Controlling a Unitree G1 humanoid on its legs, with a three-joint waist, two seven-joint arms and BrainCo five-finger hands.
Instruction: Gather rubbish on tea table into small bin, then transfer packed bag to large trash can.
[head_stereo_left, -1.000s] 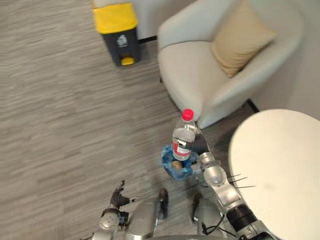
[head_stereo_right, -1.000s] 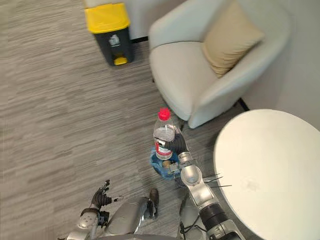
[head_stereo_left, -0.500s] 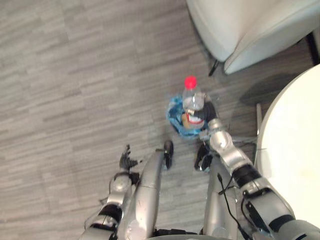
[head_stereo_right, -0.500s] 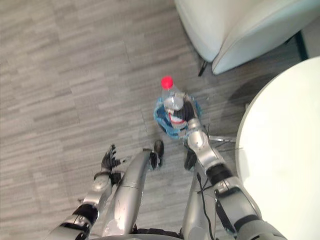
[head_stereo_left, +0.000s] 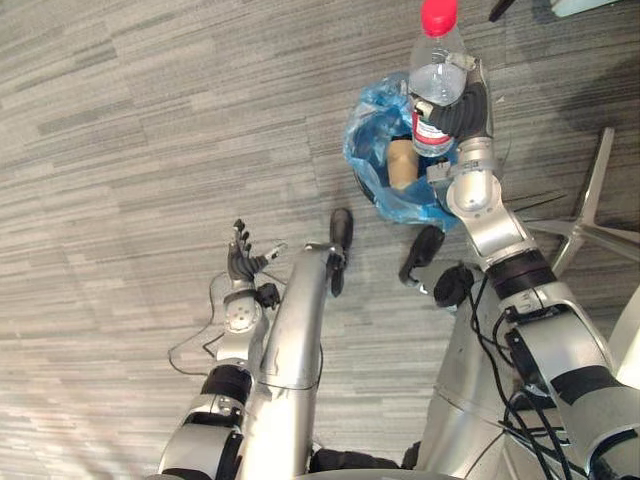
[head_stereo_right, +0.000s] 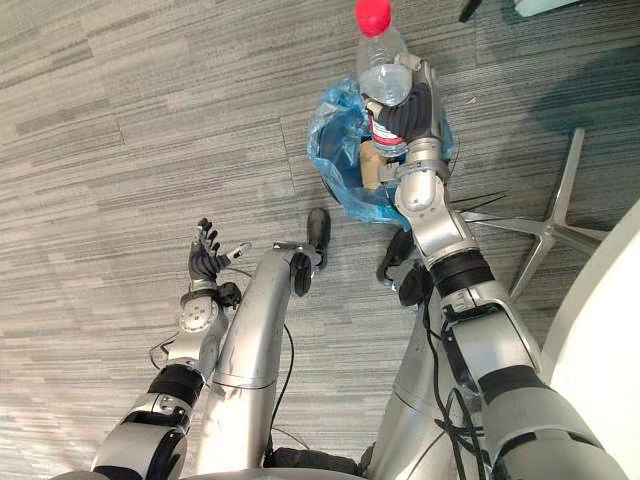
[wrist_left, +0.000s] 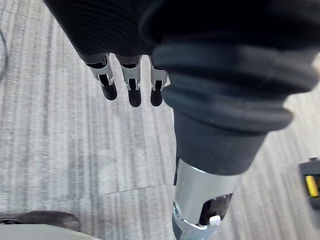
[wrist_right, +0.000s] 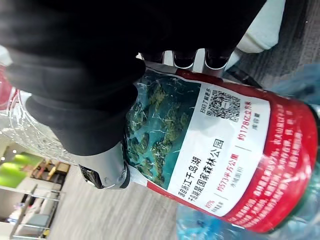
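Over the small bin (head_stereo_left: 372, 165) with its blue bag, as the head sees it, the right hand (head_stereo_left: 463, 105) curls its fingers round a clear plastic bottle (head_stereo_left: 436, 55). The bottle stands upright, red-capped, with a red label. A brown roll (head_stereo_left: 402, 163) lies inside the bin. Well left of the bin, the left hand (head_stereo_left: 240, 262) hangs with straight fingers, holding nothing. Its wrist view shows those fingers (wrist_left: 134, 95) over grey floor (wrist_left: 60, 140). The right wrist view shows the label close: red, with a blue-green picture.

A label (wrist_right: 200, 165) with a red band, a blue-green scenic picture, lines of small printed characters and a square scan code is carried by the clear bottle (head_stereo_left: 437, 78).
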